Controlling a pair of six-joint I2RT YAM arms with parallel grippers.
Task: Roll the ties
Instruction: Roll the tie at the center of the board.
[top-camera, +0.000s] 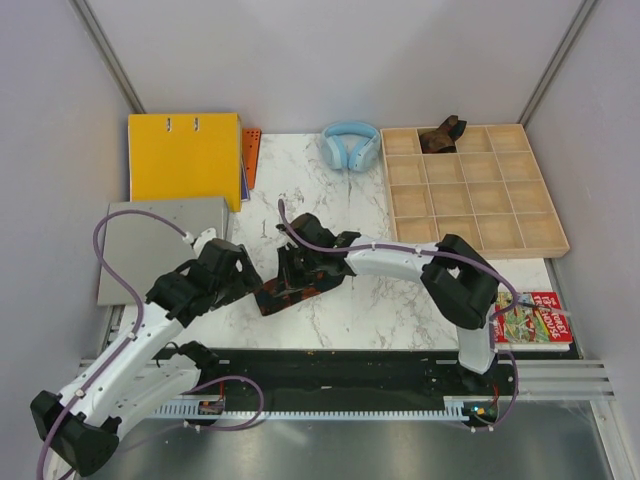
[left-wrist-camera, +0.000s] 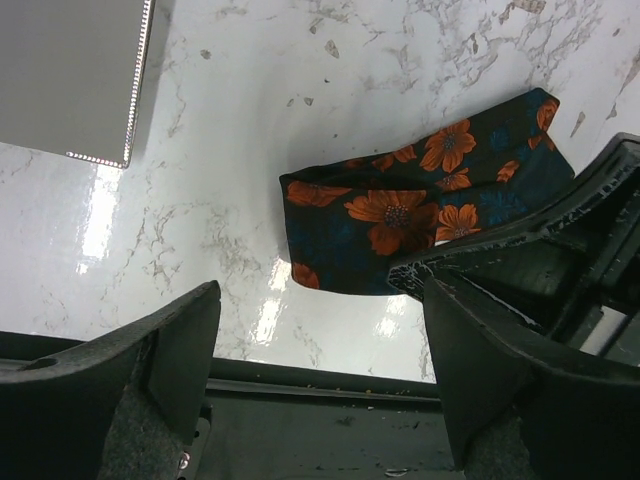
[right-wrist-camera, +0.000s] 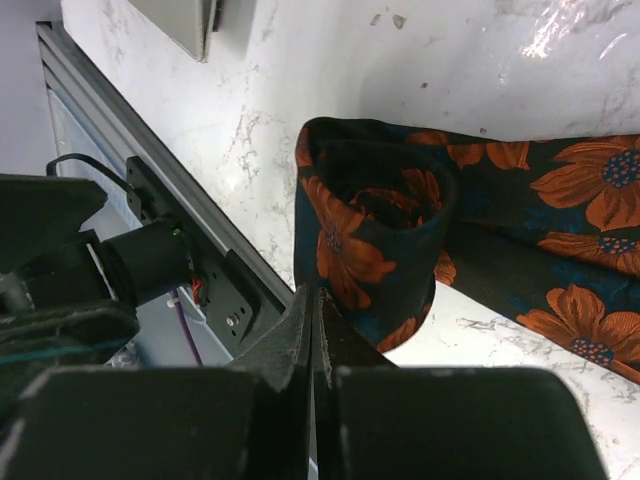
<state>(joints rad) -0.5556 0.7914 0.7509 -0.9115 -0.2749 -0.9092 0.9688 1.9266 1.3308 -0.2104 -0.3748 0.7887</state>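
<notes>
One floral tie; left gripper wide open, empty; right gripper fully closed against it; book title illegible.

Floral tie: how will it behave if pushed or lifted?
Probably floppy: the tie lies in soft folds. Its loose roll looks apt to uncurl when lifted. On the glossy tabletop, a push would likely bunch it.

The right pincer is closed tight. Its tips sit right by the flowery tie, whose end is curled up on the white surface.
</notes>
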